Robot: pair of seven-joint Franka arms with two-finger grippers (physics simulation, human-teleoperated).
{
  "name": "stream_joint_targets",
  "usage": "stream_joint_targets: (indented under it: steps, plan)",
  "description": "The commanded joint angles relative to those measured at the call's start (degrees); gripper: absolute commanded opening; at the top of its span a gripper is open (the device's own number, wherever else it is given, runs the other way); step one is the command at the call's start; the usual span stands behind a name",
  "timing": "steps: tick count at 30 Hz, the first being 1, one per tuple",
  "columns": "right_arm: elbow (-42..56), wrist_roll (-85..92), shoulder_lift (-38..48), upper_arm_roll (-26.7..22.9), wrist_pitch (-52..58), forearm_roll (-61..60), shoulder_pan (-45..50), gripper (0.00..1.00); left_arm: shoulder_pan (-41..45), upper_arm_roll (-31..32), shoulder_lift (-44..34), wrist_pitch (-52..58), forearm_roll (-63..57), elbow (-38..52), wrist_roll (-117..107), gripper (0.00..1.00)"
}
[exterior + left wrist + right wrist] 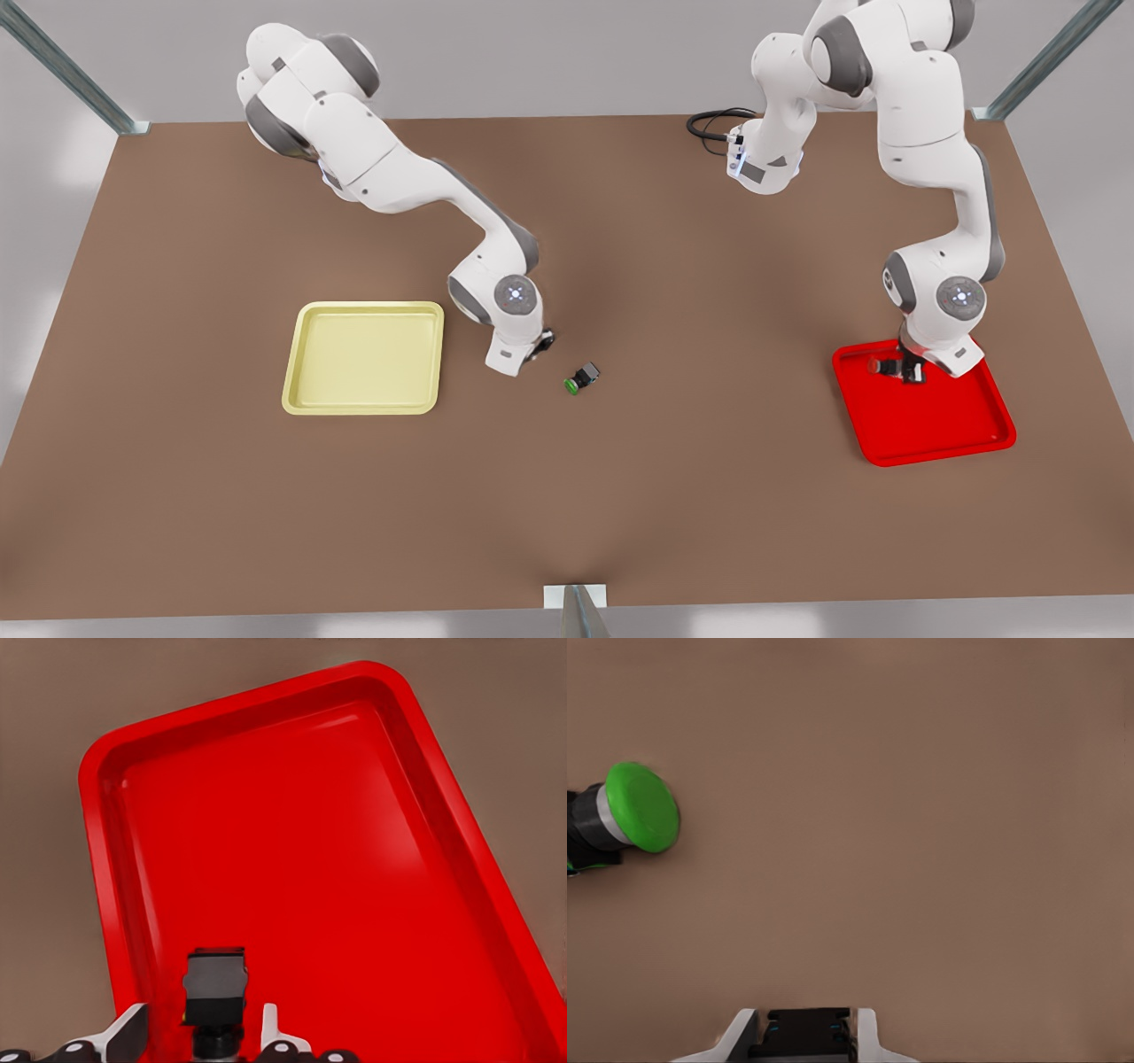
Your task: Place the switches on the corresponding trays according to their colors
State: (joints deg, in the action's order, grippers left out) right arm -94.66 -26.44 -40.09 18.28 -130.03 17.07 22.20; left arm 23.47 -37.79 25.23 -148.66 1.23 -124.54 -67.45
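The red tray lies at the front view's right. In it rests a switch with a dark body and a red cap pointing toward the front view's left. My left gripper hangs low over it, and its fingers stand open on either side of the body. The pale yellow tray lies at the front view's left. Just to its right, my right gripper is shut on a dark boxy switch body whose cap is hidden.
A green-capped switch lies on its side on the brown table, close to the right gripper; its cap faces it. A black cable loops at the back. Metal posts stand at the table's corners.
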Motion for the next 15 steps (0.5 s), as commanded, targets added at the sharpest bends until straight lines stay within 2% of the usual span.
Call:
stream_joint_targets:
  steps: [1,3,4,5,8,11,12,14,15]
  plan:
    - [0.00,1.82,0.36,0.00,0.83,0.15,-1.19,0.50,0.00,0.00,0.00,0.04,0.26,0.09,0.04,1.00]
    - [-0.44,6.22,1.33,0.00,1.10,0.15,-4.62,0.50,0.88,1.14,-0.09,3.72,0.17,1.40,2.94,1.00]
    - [-0.53,8.68,1.68,-0.09,1.45,0.15,-6.38,0.50,2.19,2.02,-2.11,11.53,0.09,4.22,5.57,1.00]
    - [-0.88,11.32,2.20,-0.09,1.45,0.15,-8.66,0.50,3.16,2.90,-3.69,19.10,0.09,8.43,10.84,1.00]
    - [-5.26,18.26,5.37,-2.81,0.66,0.42,-13.23,0.50,3.16,8.78,-7.82,27.09,0.35,16.87,35.80,1.00]
    - [-18.79,18.44,13.10,-2.73,-4.52,0.51,-16.75,0.50,3.16,13.26,-8.26,36.50,0.35,25.75,45.38,1.00]
    - [-21.44,18.44,14.94,-2.73,-4.88,0.51,-17.28,0.50,2.20,16.42,-8.79,37.74,0.00,27.33,45.92,1.00]
    - [-25.13,19.06,16.44,-2.73,-5.05,0.59,-19.21,0.51,-7.73,28.73,-11.60,39.58,-0.79,27.69,53.03,1.00]
    - [-25.75,19.06,16.36,-2.73,-5.41,0.59,-19.74,0.56,-12.74,35.41,-13.36,40.90,-5.88,27.69,57.17,1.00]
